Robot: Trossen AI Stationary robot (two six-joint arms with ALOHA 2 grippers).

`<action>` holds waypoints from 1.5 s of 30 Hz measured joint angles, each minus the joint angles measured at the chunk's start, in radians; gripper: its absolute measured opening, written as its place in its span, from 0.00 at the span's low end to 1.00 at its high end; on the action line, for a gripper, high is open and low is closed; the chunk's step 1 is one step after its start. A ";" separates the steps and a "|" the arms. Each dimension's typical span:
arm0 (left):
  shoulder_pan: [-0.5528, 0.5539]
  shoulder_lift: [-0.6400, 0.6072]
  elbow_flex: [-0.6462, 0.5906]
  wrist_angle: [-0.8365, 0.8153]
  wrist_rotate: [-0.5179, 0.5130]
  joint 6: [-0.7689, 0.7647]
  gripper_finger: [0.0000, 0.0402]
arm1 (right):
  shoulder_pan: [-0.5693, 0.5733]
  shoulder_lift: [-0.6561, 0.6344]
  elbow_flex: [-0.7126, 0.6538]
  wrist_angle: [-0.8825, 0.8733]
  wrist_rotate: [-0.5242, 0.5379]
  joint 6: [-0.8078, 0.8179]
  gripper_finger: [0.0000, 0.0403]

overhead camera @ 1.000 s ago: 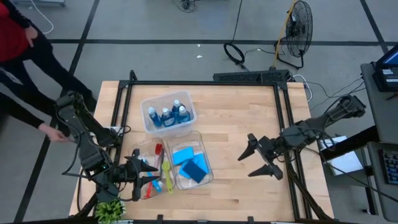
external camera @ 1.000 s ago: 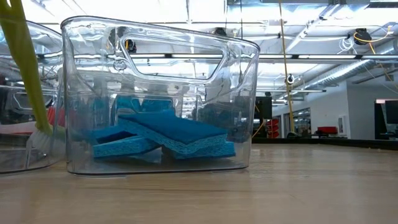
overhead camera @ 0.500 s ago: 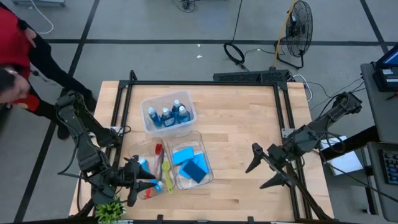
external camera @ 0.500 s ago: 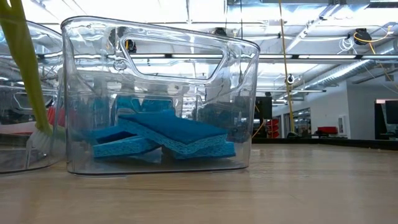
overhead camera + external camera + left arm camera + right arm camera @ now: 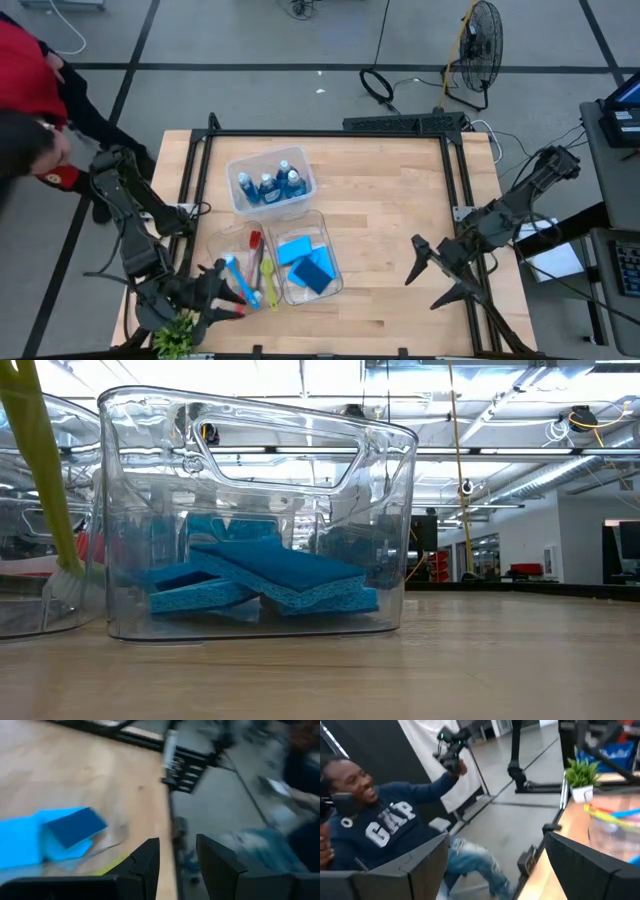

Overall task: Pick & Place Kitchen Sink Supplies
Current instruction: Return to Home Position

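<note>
Wooden bench [image 5: 390, 200] from above: bottles [image 5: 270, 185] stand in the far bin [image 5: 310, 192], sponges [image 5: 305, 265] lie in the right bin [image 5: 332, 245], and brushes [image 5: 250, 280] lie beside it. My left gripper [image 5: 208, 290] is just by the brushes, fingers apart. My right gripper [image 5: 425, 290] hangs spread near the bench's right edge. Low view: a yellow-green brush handle [image 5: 35, 450] is cut off overhead. Left wrist: sponges and a yellow-green brush handle. Right wrist: a person's sweatshirt [image 5: 385, 830] reads "GAP", with a plant [image 5: 580, 775] beyond.
</note>
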 joint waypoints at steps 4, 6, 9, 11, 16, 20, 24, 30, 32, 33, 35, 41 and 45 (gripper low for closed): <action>-0.014 -0.060 0.000 0.118 0.104 0.236 0.33 | 0.003 -0.077 0.000 -0.108 0.052 -0.004 0.79; -0.015 -0.101 -0.014 0.157 0.124 0.356 0.33 | 0.010 -0.116 -0.011 -0.132 0.078 -0.043 0.79; -0.009 -0.186 -0.091 0.207 0.167 0.492 0.33 | 0.014 -0.178 -0.056 -0.153 0.074 -0.134 0.79; 0.006 -0.253 -0.187 0.261 0.222 0.540 0.33 | 0.006 -0.228 -0.101 -0.161 0.075 -0.155 0.79; 0.053 -0.464 -0.498 0.464 0.348 0.572 0.33 | -0.033 -0.383 -0.239 -0.128 0.073 -0.167 0.79; 0.075 -0.615 -0.703 0.599 0.411 0.602 0.33 | -0.044 -0.519 -0.366 -0.082 0.073 -0.179 0.79; 0.090 -0.744 -0.846 0.670 0.445 0.606 0.33 | -0.056 -0.634 -0.464 -0.069 0.075 -0.174 0.79; 0.100 -0.874 -0.974 0.713 0.481 0.636 0.33 | -0.059 -0.771 -0.552 -0.063 0.075 -0.174 0.79; 0.100 -0.899 -0.997 0.715 0.482 0.648 0.33 | -0.059 -0.803 -0.572 -0.061 0.076 -0.177 0.79; 0.099 -0.909 -1.001 0.701 0.483 0.653 0.33 | -0.059 -0.817 -0.579 -0.060 0.076 -0.177 0.79; 0.099 -0.914 -0.999 0.695 0.484 0.672 0.33 | -0.059 -0.840 -0.595 -0.061 0.076 -0.177 0.79; 0.100 -0.920 -0.999 0.702 0.552 0.757 0.33 | -0.059 -0.885 -0.623 -0.066 0.075 -0.183 0.79; 0.100 -0.920 -0.999 0.698 0.553 0.760 0.33 | -0.059 -0.884 -0.641 -0.068 0.069 -0.194 0.79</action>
